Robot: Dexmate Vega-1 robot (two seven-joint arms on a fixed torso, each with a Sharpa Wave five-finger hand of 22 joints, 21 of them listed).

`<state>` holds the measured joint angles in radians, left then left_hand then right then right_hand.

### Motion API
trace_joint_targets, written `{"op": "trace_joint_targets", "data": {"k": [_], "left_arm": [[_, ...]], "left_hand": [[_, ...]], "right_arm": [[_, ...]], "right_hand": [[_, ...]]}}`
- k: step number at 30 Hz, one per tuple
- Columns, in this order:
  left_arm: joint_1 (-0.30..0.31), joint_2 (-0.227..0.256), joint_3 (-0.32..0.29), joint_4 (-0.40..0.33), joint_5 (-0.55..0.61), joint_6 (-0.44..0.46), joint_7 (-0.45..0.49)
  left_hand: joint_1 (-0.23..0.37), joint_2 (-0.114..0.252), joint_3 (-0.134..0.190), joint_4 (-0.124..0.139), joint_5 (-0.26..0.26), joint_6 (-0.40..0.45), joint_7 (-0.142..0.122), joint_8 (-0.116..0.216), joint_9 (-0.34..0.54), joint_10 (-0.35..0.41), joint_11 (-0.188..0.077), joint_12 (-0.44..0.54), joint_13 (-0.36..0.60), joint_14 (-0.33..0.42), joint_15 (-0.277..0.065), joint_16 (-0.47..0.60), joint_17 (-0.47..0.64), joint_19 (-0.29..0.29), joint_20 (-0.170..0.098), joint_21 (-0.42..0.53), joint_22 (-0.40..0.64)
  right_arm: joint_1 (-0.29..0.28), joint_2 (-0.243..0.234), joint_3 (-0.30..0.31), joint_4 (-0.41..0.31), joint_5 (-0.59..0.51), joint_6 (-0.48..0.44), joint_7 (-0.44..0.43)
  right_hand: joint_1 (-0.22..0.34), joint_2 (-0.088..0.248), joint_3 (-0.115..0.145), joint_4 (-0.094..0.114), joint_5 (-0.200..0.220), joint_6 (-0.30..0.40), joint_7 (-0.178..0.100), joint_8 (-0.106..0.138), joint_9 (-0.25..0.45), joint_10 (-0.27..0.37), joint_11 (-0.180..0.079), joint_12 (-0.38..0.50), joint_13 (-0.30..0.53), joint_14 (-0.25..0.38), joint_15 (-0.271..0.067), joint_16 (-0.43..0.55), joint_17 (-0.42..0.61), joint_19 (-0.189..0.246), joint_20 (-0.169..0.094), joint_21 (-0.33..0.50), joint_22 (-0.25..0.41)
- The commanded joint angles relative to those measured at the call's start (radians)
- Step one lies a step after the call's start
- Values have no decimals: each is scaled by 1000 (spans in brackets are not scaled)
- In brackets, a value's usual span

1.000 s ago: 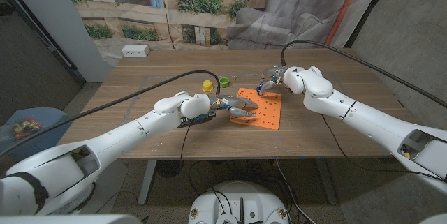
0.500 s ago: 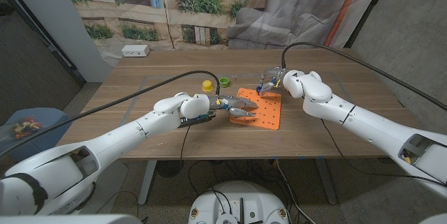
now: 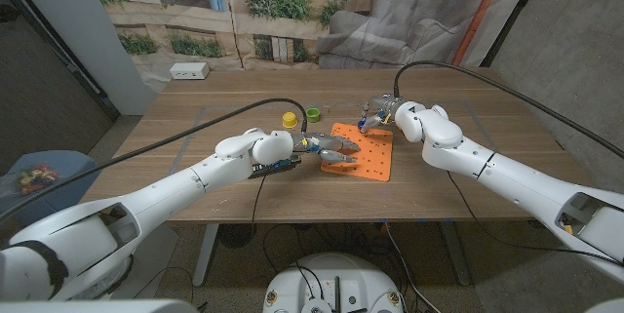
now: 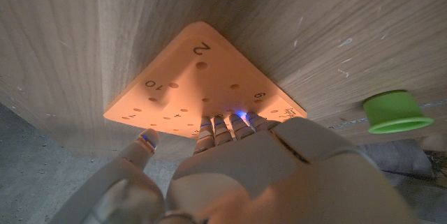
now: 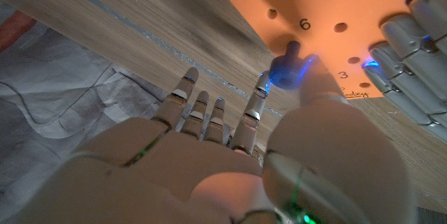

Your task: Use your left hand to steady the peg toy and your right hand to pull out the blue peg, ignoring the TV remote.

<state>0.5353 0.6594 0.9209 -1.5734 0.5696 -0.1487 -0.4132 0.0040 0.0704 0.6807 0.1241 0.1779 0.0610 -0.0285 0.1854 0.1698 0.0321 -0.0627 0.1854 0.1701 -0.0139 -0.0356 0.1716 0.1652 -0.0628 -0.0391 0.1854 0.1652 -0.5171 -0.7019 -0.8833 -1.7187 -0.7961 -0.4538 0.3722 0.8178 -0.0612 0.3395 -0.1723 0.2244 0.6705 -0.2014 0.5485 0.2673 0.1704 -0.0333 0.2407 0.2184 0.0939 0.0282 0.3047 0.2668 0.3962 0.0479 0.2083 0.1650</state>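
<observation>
The orange peg toy (image 3: pixel 375 157) lies flat on the table, a numbered board with holes (image 4: pixel 188 77). My left hand (image 3: pixel 327 150) reaches in from its near-left side, and its fingertips (image 4: pixel 223 123) press down on the board's edge with the thumb off to the side. At the board's far edge, the blue peg (image 5: pixel 285 69) stands by the number 6. My right hand (image 3: pixel 378 115) pinches it between thumb and a fingertip (image 5: pixel 257 102). The peg's stem still meets the board (image 5: pixel 335 1).
A yellow cup (image 3: pixel 290 118) and a green cup (image 3: pixel 314 114) stand on the table just behind my left hand; the green cup (image 4: pixel 390 111) also appears in the left wrist view. A white box (image 3: pixel 187 71) sits at the far left corner.
My right forearm has swung slightly toward the board while its hand stays at the blue peg. The left hand and the board have not moved.
</observation>
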Motion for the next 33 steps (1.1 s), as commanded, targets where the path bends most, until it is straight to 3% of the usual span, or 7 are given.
{"op": "trace_joint_targets", "data": {"k": [1, 10, 22, 33], "left_arm": [[-1, -3, 4, 5, -4, -1, 1], [3, -1, 3, 0, -10, 3, -2], [8, 3, 3, -8, -14, 7, -9], [3, 0, 4, -3, -31, 7, -29]], "left_hand": [[13, 88, 7, 2, 3, 12, 1, -3, 3, 3, -1, 5, 3, 8, -55, 4, 2, 5, -155, 6, 5], [13, 87, 8, 1, 3, 13, 0, -3, 3, 3, -3, 5, 3, 9, -55, 4, 2, 6, -155, 6, 5], [13, 87, 10, -1, 2, 13, 1, -4, 3, 4, -2, 4, 3, 10, -55, 4, 2, 8, -156, 6, 5], [13, 85, 11, -2, 2, 15, 1, -4, 3, 12, -4, 7, 3, 20, -52, 7, 2, 19, -154, 10, 5]], "right_arm": [[-13, 9, 1, 6, 8, -20, -56], [-32, 12, 10, 3, 17, -43, -107], [-53, 3, 41, -7, 85, -38, -156], [-59, -2, 43, -18, 111, -55, -176]], "right_hand": [[26, 4, 11, 2, -6, 31, -12, 18, 3, 22, -9, 5, 1, 19, -8, 13, 5, 20, -7, 3, 4], [55, 18, 22, 3, -12, 115, -18, 59, 8, 74, -30, 13, -1, 53, -37, 28, 10, 59, -23, 4, 5], [53, 58, 33, 19, -10, 159, -20, 78, 12, 95, -41, 13, -2, 72, -53, 38, 17, 77, -27, 2, 5], [45, 72, 33, 24, -8, 177, -20, 83, 9, 107, -43, 13, -3, 81, -61, 43, 20, 84, -28, 1, 5]]}}
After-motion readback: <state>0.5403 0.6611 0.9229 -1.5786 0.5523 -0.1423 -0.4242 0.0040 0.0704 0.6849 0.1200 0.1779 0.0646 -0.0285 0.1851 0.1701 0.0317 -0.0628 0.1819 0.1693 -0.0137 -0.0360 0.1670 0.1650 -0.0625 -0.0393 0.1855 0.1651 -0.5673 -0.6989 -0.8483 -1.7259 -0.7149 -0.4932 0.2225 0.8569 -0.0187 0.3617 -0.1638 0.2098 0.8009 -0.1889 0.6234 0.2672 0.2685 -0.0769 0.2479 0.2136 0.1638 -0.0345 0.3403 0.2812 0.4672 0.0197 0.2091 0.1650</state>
